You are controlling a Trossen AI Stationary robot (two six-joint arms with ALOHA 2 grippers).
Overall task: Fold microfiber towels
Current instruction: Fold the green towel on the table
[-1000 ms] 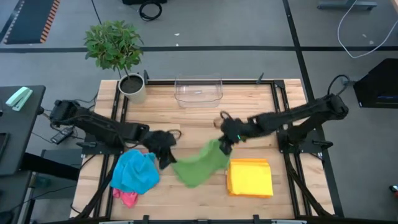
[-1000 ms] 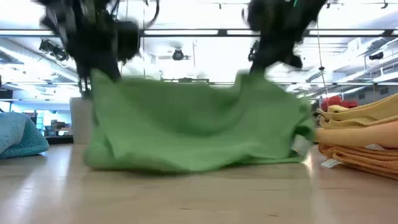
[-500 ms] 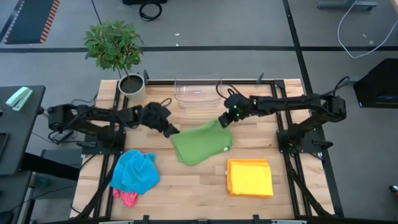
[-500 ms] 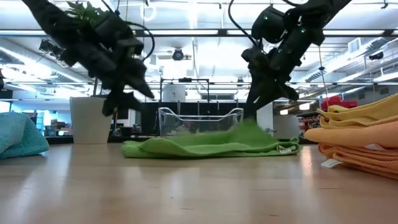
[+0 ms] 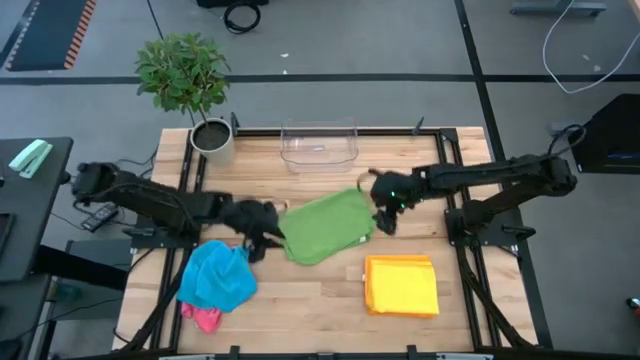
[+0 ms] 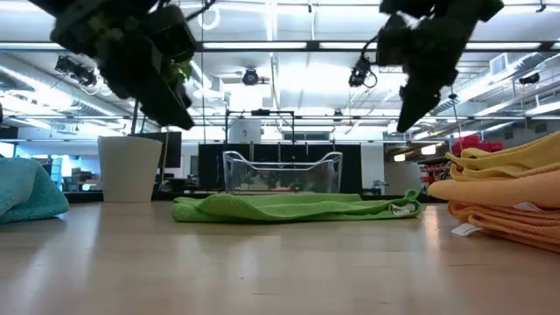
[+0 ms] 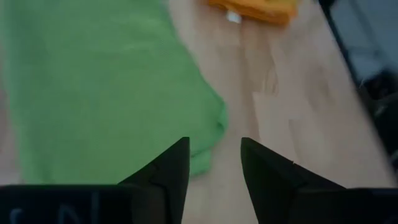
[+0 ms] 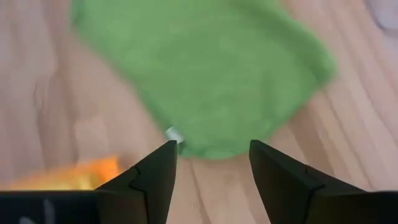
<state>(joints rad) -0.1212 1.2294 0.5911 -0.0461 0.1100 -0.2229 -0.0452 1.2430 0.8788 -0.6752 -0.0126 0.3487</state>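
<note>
A green microfiber towel lies flat on the wooden table's middle, its white tag at one corner. My left gripper hovers open above the towel's left near corner, touching nothing. My right gripper hovers open just beyond the towel's right edge, also clear of it. In the low view both grippers, left and right, hang well above the towel. A folded yellow-orange stack sits near right. A crumpled blue towel lies on a pink one near left.
A clear plastic bin stands at the far edge, centre. A white pot with a plant is at the far left corner. Bare wood lies between the green towel and the table's near edge.
Both grippers carried the hanging green towel from the near middle toward the far edge, laid it down flat and let go. They then rose. My left gripper drew back toward the near side, my right toward the right edge. The towel stays spread on the table.
</note>
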